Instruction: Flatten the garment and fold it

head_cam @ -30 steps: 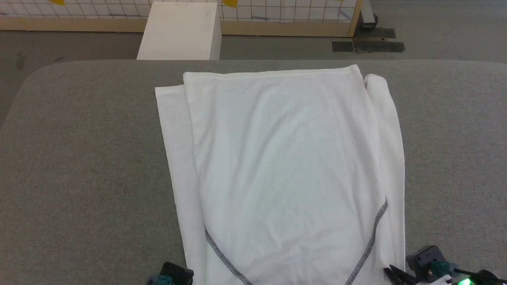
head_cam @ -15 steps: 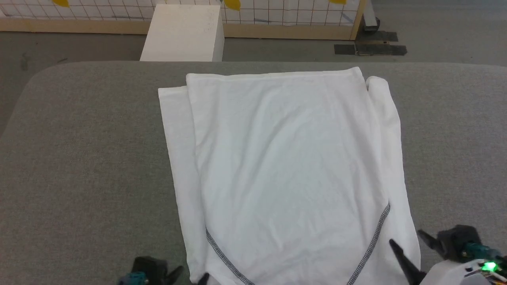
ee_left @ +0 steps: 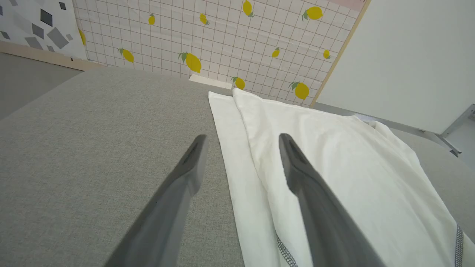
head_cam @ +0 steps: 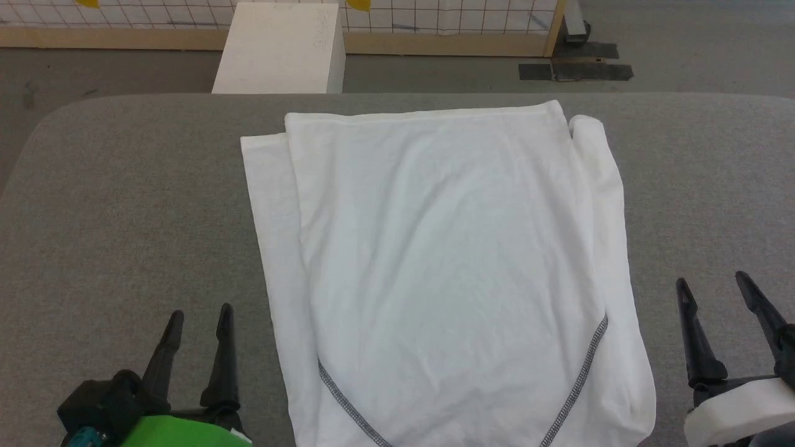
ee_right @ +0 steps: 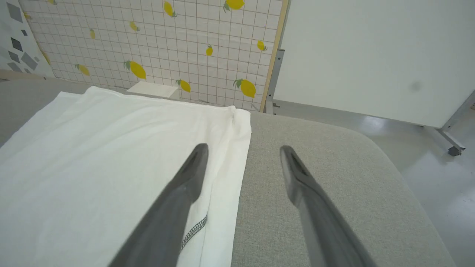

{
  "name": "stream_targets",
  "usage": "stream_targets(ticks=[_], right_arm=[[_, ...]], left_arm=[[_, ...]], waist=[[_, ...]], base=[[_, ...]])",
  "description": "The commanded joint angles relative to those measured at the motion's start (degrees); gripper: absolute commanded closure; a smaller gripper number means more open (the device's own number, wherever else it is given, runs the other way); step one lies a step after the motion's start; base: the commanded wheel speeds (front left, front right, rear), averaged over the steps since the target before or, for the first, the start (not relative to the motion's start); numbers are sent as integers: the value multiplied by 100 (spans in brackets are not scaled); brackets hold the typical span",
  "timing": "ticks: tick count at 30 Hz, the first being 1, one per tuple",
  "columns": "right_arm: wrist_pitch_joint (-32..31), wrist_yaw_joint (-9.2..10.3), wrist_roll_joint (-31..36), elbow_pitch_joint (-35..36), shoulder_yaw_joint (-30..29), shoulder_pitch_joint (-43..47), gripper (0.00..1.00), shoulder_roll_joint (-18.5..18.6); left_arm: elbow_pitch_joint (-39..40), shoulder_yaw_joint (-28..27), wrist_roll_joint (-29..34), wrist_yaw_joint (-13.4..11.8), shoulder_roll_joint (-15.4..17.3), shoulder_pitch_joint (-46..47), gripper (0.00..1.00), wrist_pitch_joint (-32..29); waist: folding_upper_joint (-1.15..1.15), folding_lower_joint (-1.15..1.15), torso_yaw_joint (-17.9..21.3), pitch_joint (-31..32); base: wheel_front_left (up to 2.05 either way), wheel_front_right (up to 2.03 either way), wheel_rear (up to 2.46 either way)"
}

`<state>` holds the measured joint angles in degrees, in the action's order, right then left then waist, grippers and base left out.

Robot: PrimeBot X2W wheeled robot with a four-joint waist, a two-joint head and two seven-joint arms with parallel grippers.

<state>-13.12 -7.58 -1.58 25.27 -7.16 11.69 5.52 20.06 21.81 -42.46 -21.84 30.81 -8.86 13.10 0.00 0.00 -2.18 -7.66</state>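
Head view gives the whole arrangement: the garment (head_cam: 447,267), a white long-sleeved shirt, lies flat in the middle of the grey tabletop (head_cam: 124,205). Its length runs away from the robot. The hem is at the far side, and the shoulder end, with the dark zigzag stitching (head_cam: 584,372), is at the near side. Both sleeves seem to be laid along the body, so the shirt forms a long narrow rectangle. On the left one layer looks out as a strip beside the upper layer. This shape probably means that the side folds are done and the fold along the length is not yet done.

The left claw (head_cam: 202,310) hangs over bare tabletop just beside the left edge of the shirt, near the shoulder end. Its two fingers stand wide apart and nothing is between them. The right claw (head_cam: 711,279) is on the other side, near the right edge but apart from it, also wide open and empty. Neither claw touches the fabric.

This symmetric position likely serves the next grip: each claw could take its own near corner and carry it toward the hem. In the left wrist view one finger appears over the fabric edge and the other over the grey surface. A white box (head_cam: 279,46) stands on the floor behind the tabletop, well apart from the shirt.
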Motion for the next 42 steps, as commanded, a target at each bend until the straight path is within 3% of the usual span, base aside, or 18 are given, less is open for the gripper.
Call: stream_targets(ticks=[1,7,11,16,22,27,36,42], right_arm=[[190,9,80,-44,-28,-125,0,-88],[902,9,40,-482,-71,-185,0,-258],[1090,9,-168,-690,-78,-149,0,-262],[1116,9,-143,-676,-43,-282,0,-263],[1082,9,-118,-482,58,-597,0,-263],[1063,9,-75,-260,201,-950,0,-264],[1047,9,68,117,379,-1461,0,-264],[1038,9,91,160,366,-1670,0,-264]], left_arm=[[-60,-68,183,-59,-132,95,0,92],[-285,-439,1055,-27,-904,235,0,186],[-382,-626,1465,295,-1058,328,0,188],[-452,-770,1628,734,-574,1011,0,53],[-328,-1096,1413,1223,115,2593,0,-804],[-785,-1222,1257,1629,628,4022,0,-1564],[-2143,-816,783,2395,894,5571,0,-2854],[-2867,-525,743,2596,1014,6030,0,-3511]], waist=[[0,0,30,-8],[0,0,100,5],[0,0,114,-16],[0,0,97,-189],[0,0,106,-730],[0,0,221,-1389],[0,0,401,-2471],[0,0,516,-2955]], base=[[0,0,0],[0,0,0],[0,0,0],[0,0,0],[0,0,0],[0,0,0],[0,0,0],[0,0,0]])
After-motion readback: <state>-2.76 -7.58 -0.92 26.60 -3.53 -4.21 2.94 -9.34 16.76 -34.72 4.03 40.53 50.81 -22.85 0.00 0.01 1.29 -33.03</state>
